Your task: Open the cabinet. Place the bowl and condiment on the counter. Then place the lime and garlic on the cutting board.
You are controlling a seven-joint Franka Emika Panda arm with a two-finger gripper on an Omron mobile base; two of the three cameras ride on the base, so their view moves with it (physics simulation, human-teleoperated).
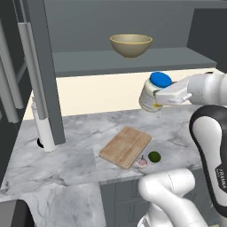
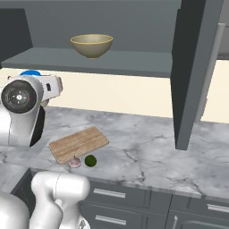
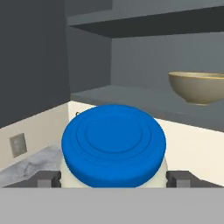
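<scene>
Cutting board sits left with garlic and lime beside it; right of those, the gripper, spread wide, clamps the condiment midair. I'd lower it onto bare counter, keeping it upright.

Blue-lidded condiment between claw fingers, bowl on shelf

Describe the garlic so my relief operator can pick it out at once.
Start at the marble counter and find the wooden cutting board near its front edge. Just off the board's near corner, on the marble, sit two small round things side by side. The garlic is the pinkish-white one touching the board's edge; its neighbour, the lime, is dark green.
</scene>
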